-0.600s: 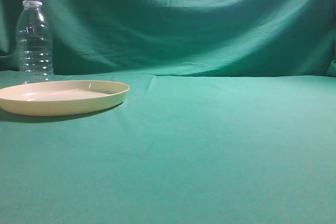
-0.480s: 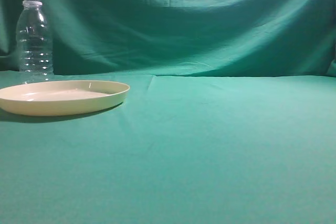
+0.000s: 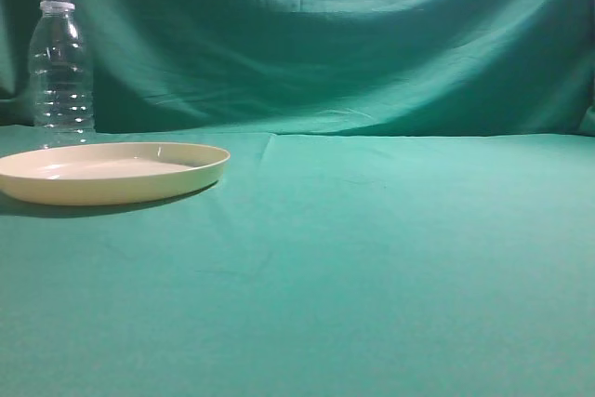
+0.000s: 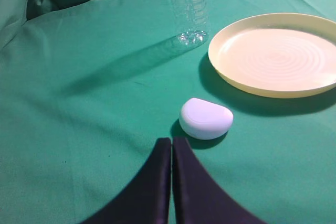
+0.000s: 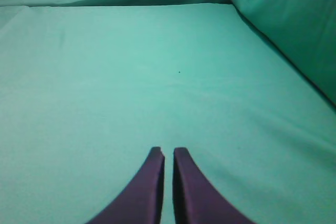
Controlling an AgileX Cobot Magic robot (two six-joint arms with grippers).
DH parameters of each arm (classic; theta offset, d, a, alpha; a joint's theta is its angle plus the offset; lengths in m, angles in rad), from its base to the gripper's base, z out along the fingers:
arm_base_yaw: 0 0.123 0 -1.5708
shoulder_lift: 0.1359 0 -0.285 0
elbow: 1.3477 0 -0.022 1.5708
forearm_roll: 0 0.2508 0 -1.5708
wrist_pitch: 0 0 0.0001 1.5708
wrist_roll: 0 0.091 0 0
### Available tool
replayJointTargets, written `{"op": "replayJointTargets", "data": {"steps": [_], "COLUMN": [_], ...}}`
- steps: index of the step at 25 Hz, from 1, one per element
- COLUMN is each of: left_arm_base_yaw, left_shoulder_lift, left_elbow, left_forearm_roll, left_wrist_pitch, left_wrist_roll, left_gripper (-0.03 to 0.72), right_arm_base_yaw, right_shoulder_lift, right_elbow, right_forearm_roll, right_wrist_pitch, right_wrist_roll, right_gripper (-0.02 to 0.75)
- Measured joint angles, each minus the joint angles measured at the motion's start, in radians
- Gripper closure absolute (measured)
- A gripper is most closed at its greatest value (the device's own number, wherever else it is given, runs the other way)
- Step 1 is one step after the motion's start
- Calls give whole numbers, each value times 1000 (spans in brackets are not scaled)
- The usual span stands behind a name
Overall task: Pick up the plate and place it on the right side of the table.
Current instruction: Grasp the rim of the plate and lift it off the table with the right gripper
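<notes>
The cream-yellow plate (image 3: 110, 172) lies flat on the teal table (image 3: 372, 258) at the left of the exterior view. It also shows in the left wrist view (image 4: 278, 53) at the upper right. My left gripper (image 4: 171, 141) is shut and empty, low over the cloth, short of the plate and to its left. My right gripper (image 5: 168, 151) is shut and empty above bare cloth. Neither gripper shows in the exterior view.
A clear ribbed bottle (image 3: 61, 67) stands upright behind the plate, also in the left wrist view (image 4: 188, 6). A small white rounded object (image 4: 206, 118) lies on the cloth just ahead of my left gripper. A wrinkled green backdrop (image 3: 325, 34) hangs behind the table.
</notes>
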Motion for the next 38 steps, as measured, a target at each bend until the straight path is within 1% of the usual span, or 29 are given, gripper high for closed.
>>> {"op": "replayJointTargets", "data": {"steps": [5, 6, 8, 9, 10, 11, 14, 16, 17, 19, 22, 25, 26, 29, 31, 34, 36, 38], "left_arm_base_yaw": [0, 0, 0, 0, 0, 0, 0, 0, 0, 0, 0, 0, 0, 0, 0, 0, 0, 0], "left_shoulder_lift": [0, 0, 0, 0, 0, 0, 0, 0, 0, 0, 0, 0, 0, 0, 0, 0, 0, 0], "left_elbow": [0, 0, 0, 0, 0, 0, 0, 0, 0, 0, 0, 0, 0, 0, 0, 0, 0, 0], "left_forearm_roll": [0, 0, 0, 0, 0, 0, 0, 0, 0, 0, 0, 0, 0, 0, 0, 0, 0, 0], "left_wrist_pitch": [0, 0, 0, 0, 0, 0, 0, 0, 0, 0, 0, 0, 0, 0, 0, 0, 0, 0], "left_wrist_roll": [0, 0, 0, 0, 0, 0, 0, 0, 0, 0, 0, 0, 0, 0, 0, 0, 0, 0], "left_gripper": [688, 688, 688, 688, 688, 688, 688, 688, 688, 688, 688, 688, 688, 688, 688, 688, 688, 688], "right_arm_base_yaw": [0, 0, 0, 0, 0, 0, 0, 0, 0, 0, 0, 0, 0, 0, 0, 0, 0, 0], "right_shoulder_lift": [0, 0, 0, 0, 0, 0, 0, 0, 0, 2, 64, 196, 254, 411, 489, 562, 584, 598], "right_elbow": [0, 0, 0, 0, 0, 0, 0, 0, -15, -78, -235, -377, -414, -517, -550, -561, -564, -569], "right_forearm_roll": [0, 5, 14, 14, 18, 28, 43, 43, 41, 41, 41, 48, 56, 67, 70, 79, 110, 175], "right_wrist_pitch": [-15, -30, -120, -120, -172, -314, -567, -632, -608, -494, -303, -79, 20, 178, 223, 243, 245, 245], "right_wrist_roll": [0, 0, 0, 0, 0, 14, 65, 83, 90, 94, 94, 103, 111, 123, 127, 127, 127, 95], "right_gripper": [690, 690, 690, 690, 690, 690, 690, 690, 690, 690, 690, 690, 690, 690, 690, 690, 690, 690]}}
